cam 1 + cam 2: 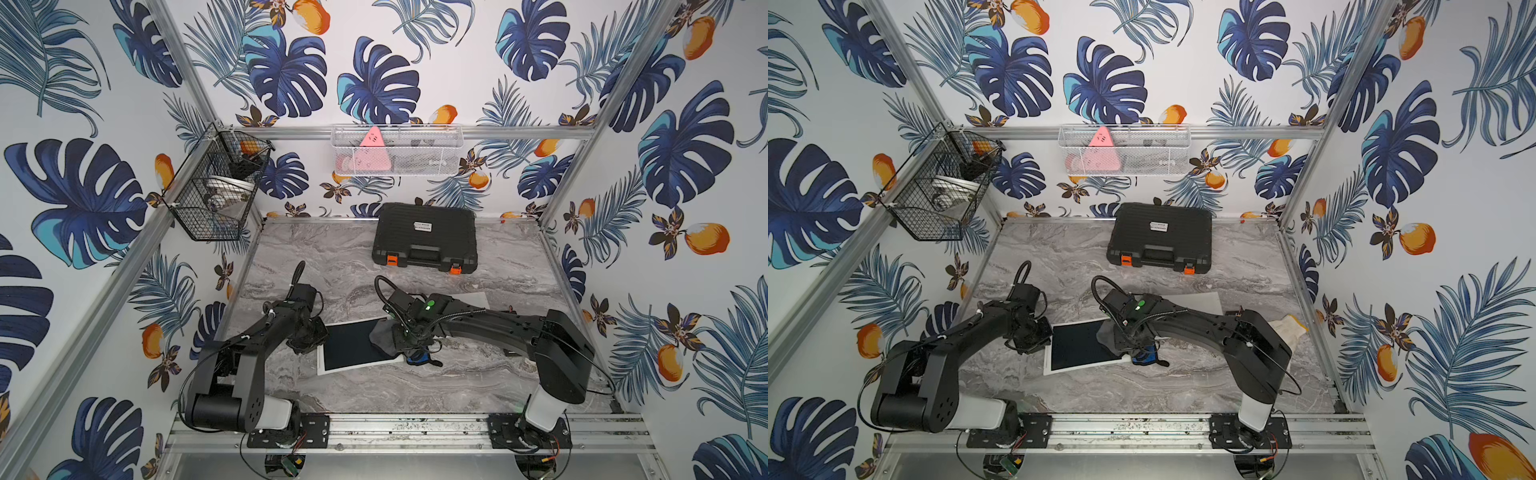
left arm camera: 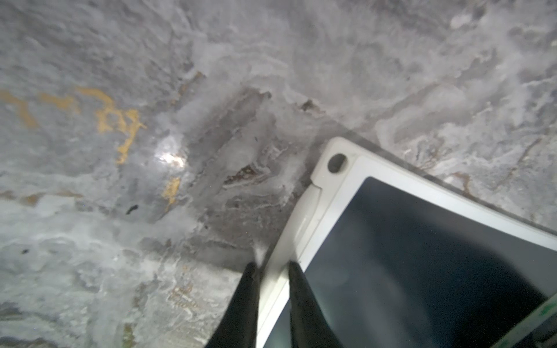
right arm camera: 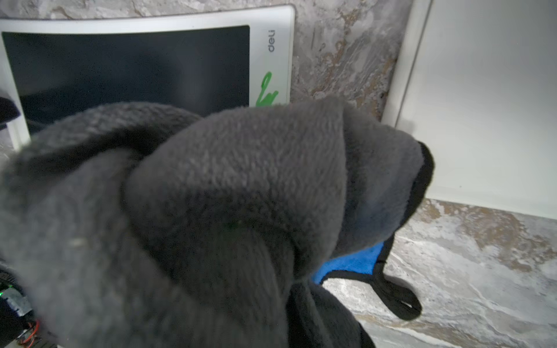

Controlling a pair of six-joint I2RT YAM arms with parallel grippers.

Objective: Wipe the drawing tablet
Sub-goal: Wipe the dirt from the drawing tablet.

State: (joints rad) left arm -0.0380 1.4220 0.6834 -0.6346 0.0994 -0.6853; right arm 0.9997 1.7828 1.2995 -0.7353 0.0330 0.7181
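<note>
Marble tabletop point(image 1: 332, 257) | drawing tablet point(image 1: 353, 345) between the 2 hands | left hand point(image 2: 272, 265) clamped on its rim | right hand point(image 1: 409, 336) clenched on grey cloth point(image 3: 211, 195) over the screen | risk: weak rim pinch lets tablet slide under wiping

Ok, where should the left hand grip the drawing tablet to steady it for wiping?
The drawing tablet lies flat and thin, so pinch its white side border from the edge farthest from the cloth, off the dark screen. The left hand straddles it.
</note>
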